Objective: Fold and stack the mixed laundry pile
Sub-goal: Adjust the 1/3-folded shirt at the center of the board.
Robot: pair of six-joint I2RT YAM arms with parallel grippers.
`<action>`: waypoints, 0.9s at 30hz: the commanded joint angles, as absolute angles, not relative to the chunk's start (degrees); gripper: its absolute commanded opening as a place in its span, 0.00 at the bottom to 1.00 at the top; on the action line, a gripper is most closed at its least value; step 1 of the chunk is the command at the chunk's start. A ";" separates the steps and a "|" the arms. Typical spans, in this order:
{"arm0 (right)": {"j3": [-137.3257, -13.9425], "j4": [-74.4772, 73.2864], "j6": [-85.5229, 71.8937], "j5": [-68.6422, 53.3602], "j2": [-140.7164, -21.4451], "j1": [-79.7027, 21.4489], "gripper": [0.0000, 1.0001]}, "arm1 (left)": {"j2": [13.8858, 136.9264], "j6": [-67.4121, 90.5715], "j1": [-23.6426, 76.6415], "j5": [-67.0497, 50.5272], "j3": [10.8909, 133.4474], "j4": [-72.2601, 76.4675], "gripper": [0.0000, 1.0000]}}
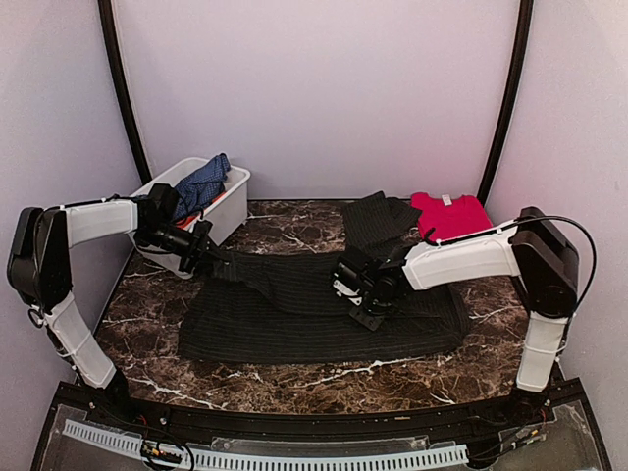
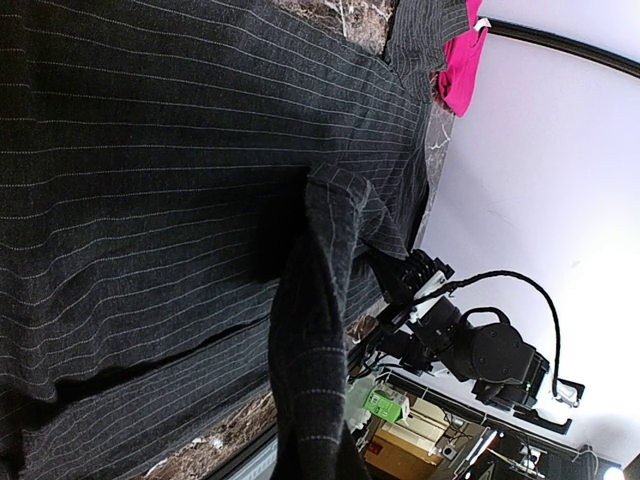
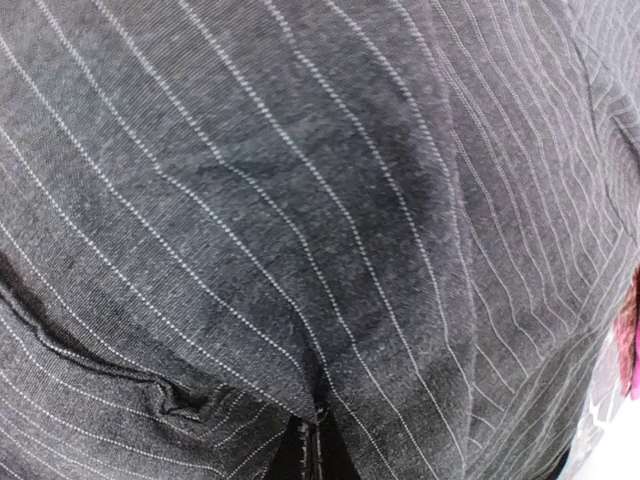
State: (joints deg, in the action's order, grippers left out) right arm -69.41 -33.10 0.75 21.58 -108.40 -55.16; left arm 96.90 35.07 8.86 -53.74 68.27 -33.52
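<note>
My left gripper is clamping the shirt mid-fold; binned clothes beside it are waiting.

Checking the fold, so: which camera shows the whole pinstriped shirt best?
Top external: the pinstriped shirt lies spread out, its outline nearly all visible. Left wrist shows part of it, with a strip raised toward the camera. Right wrist shows only close-up fabric.
</note>
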 commanded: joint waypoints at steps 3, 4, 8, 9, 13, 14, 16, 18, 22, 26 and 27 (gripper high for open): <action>-70.81 -33.23 0.71 23.16 -103.43 -55.61 0.00 | 96.20 34.28 8.96 -53.34 70.32 -35.28 0.00; -70.59 -33.23 0.70 22.75 -102.28 -55.63 0.00 | 95.86 33.73 8.96 -53.12 71.08 -35.74 0.00; -69.76 -34.42 0.19 19.84 -97.99 -55.75 0.00 | 95.03 30.55 8.96 -50.90 72.46 -40.30 0.00; -69.41 -34.96 0.10 18.86 -96.96 -55.91 0.00 | 94.93 30.04 8.96 -50.25 72.22 -41.23 0.00; -67.47 -35.92 0.00 15.31 -96.37 -56.97 0.00 | 94.06 25.51 8.94 -46.88 70.04 -43.62 0.00; -67.07 -36.04 0.00 14.67 -96.80 -57.37 0.00 | 93.65 24.97 8.92 -46.33 69.23 -44.24 0.00; -66.30 -36.20 -1.41 13.24 -97.82 -58.48 0.00 | 93.01 23.44 8.84 -43.02 68.17 -45.44 0.00; -65.66 -35.86 -2.01 11.93 -99.07 -59.76 0.00 | 92.95 22.07 8.54 -39.67 67.22 -46.21 0.00; -65.17 -35.69 -2.80 9.82 -101.83 -60.93 0.00 | 94.94 20.48 8.35 -35.91 64.71 -45.16 0.00; -64.70 -35.93 -3.42 9.90 -102.91 -60.97 0.00 | 97.26 20.26 8.35 -32.47 62.69 -42.90 0.00; -64.61 -36.12 -3.40 10.60 -102.88 -60.92 0.00 | 97.62 20.36 8.35 -32.10 62.43 -42.63 0.00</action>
State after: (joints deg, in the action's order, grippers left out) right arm -65.25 -35.29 -2.02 10.98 -102.48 -60.73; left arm 96.20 22.24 8.73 -36.99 64.14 -43.35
